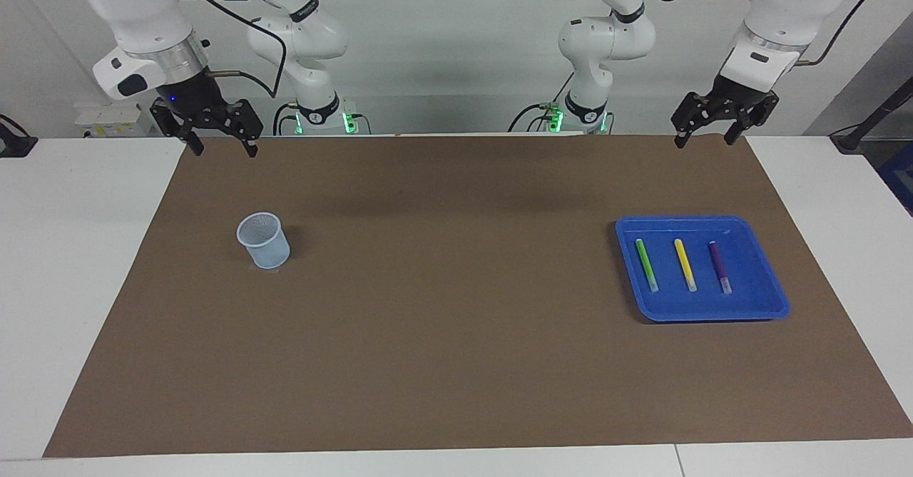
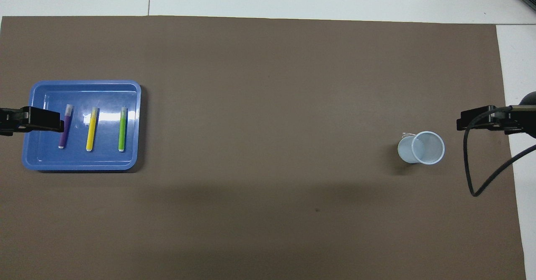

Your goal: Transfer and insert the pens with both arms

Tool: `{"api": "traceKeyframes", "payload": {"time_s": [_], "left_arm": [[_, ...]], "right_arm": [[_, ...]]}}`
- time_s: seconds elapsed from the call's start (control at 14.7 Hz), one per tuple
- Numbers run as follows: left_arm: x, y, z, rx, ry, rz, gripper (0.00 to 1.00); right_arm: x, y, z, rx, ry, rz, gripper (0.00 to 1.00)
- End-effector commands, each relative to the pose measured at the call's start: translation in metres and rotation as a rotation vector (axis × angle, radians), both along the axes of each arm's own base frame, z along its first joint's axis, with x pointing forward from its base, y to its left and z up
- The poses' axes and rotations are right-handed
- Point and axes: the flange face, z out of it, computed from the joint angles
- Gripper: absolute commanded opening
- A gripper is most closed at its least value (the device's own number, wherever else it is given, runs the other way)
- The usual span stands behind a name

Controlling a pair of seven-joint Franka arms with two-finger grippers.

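A brown mat (image 1: 456, 299) covers the table. A blue tray (image 1: 774, 299) rests on the mat toward the left arm's end of the table. Three pens lie flat in the tray, parallel, side by side and apart from one another, none held: the green pen (image 1: 646, 264), the yellow pen (image 1: 685, 264) and the purple pen (image 1: 720, 266). In the facing view each pen runs roughly from 12 o'clock to 6 o'clock, with its whitish cap at the 6 o'clock end, the end farther from the robots. The yellow pen is the middle one; the green pen lies on the side toward the cup. A pale blue cup (image 1: 263, 240) stands upright on the mat toward the right arm's end of the table, well apart from the tray. The left gripper (image 1: 703, 140) hangs in the air over the mat's edge at the robots' end, at about 12 o'clock from the tray in the facing view; its fingers are spread wide and hold nothing. The right gripper (image 1: 222, 148) hangs over the mat's corner at the robots' end, at about 11 o'clock from the cup; its fingers are spread wide and hold nothing.
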Motion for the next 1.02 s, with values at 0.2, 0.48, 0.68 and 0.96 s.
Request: {"api": "traceKeyframes", "payload": {"time_s": [0.2, 0.48, 0.68, 0.96], "left_arm": [[0.002, -0.003, 0.003, -0.013, -0.01, -0.007, 1.0], [0.006, -0.011, 0.006, -0.015, -0.044, -0.016, 1.0], [0.008, -0.011, 0.006, -0.016, -0.056, -0.016, 1.0], [0.008, -0.01, -0.004, -0.016, -0.068, -0.021, 1.0]], "right_arm": [[-0.002, 0.0, 0.002, 0.003, -0.016, 0.013, 1.0], [-0.002, -0.003, 0.002, 0.003, -0.013, 0.007, 1.0], [-0.002, -0.005, 0.002, 0.002, -0.016, 0.004, 1.0], [-0.002, -0.002, 0.002, 0.003, -0.015, 0.009, 1.0]]}}
